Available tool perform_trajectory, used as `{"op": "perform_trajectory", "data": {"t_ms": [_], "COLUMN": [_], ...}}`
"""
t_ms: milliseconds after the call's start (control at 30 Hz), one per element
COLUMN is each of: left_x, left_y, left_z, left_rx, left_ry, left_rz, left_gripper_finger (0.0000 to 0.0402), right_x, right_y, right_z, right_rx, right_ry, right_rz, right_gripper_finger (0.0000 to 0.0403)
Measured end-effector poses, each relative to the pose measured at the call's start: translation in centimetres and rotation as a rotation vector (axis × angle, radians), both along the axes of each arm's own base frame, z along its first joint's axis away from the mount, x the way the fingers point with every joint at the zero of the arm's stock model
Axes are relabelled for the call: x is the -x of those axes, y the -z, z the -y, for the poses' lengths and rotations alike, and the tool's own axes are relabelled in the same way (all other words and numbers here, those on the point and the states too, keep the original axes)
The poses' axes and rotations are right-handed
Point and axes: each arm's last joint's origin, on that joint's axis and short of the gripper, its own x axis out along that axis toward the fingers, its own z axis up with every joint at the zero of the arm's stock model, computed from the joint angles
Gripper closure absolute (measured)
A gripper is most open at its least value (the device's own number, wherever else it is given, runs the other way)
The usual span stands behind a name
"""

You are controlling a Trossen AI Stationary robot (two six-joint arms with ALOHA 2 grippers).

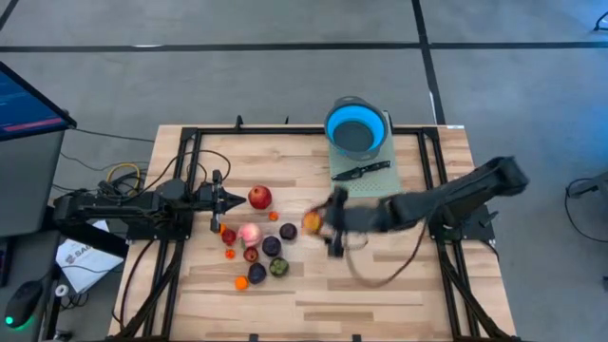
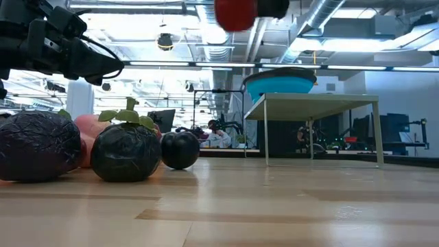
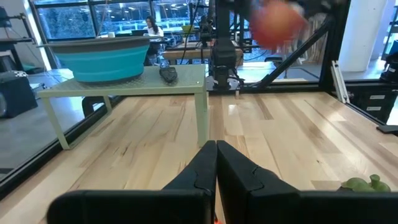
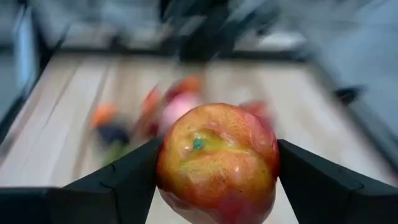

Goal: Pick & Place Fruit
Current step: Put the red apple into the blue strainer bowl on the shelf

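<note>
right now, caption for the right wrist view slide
Right gripper fingers clamp a red-yellow apple above the blurred fruit pile.

It was a robotics lab in an open industrial office: exposed ducts (image 2: 302,27) and strip lights ran overhead, glass walls (image 3: 124,15) lined the room, a person (image 3: 151,26) sat at a desk, and a monitor (image 1: 28,100) stood beside the wooden table (image 1: 380,275).

I could read no text, label, brand or number anywhere. A white sheet (image 1: 78,258) beside the bench (image 1: 380,275) perhaps carried dark lettering, but it was too small for me to make out.
</note>
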Motion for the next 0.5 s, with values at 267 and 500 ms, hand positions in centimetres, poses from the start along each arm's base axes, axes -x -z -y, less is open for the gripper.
{"op": "perform_trajectory", "data": {"t_ms": [267, 500], "left_x": [0.0, 0.0], "left_y": [0.0, 0.0], "left_z": [0.0, 0.0], "left_rx": [0.000, 0.000], "left_ry": [-0.003, -0.003], "left_rz": [0.003, 0.003], "left_gripper_finger": [0.0398, 0.0398], "right_x": [3.9, 6.1], "right_y": [-3.2, -2.8], "right_z": [11.4, 19.2], "right_rx": [-0.029, -0.104], "right_ry": [0.396, 0.565], "right_rz": [0.158, 0.140], "right_gripper_finger": [0.0111, 0.0111]}}
